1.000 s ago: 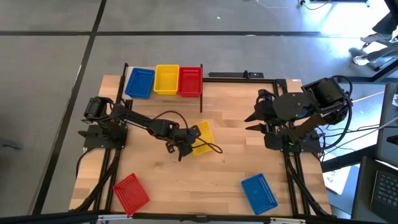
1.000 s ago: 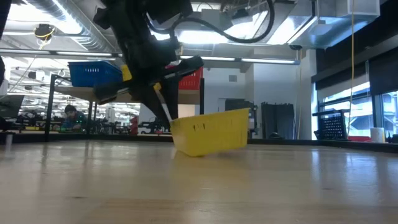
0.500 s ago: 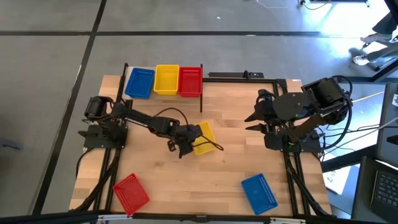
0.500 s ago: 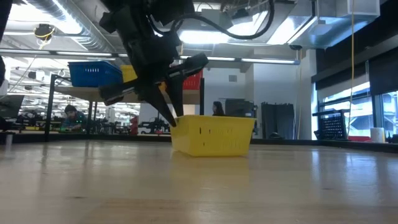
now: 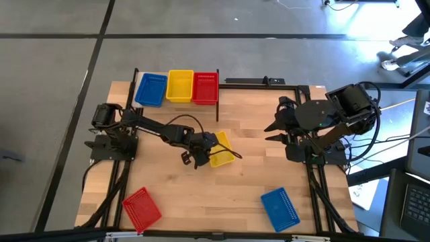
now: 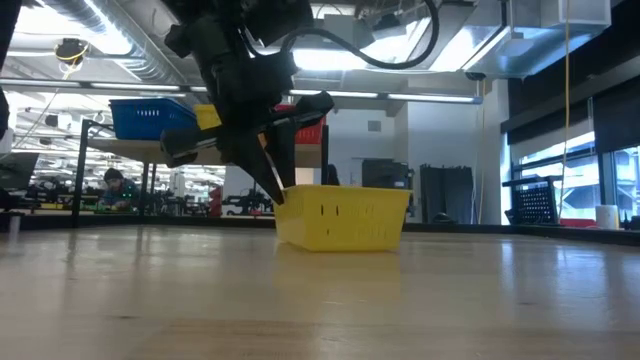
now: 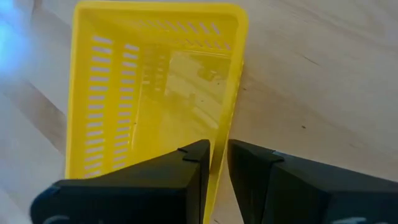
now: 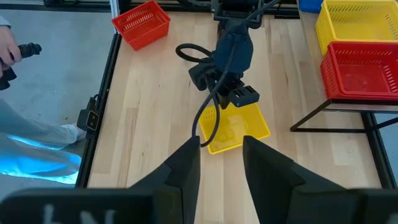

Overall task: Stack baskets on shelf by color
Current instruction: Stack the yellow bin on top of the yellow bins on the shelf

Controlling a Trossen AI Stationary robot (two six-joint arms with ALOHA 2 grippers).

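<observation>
Left wrist view: left gripper (image 7: 216,163) straddles one wall of the yellow plastic mesh basket (image 7: 149,93), jaws nearly closed on the rim, apparently pinching it. Basket sits flat mid-table in low view (image 6: 340,215), well short of the wooden plank shelf (image 5: 176,101). Risk: thin-wall pinch could slip or tip the basket on lifting. Left arm reaches forward, angled down. Right gripper (image 5: 272,132) waits at its side, jaws apart, empty.
</observation>
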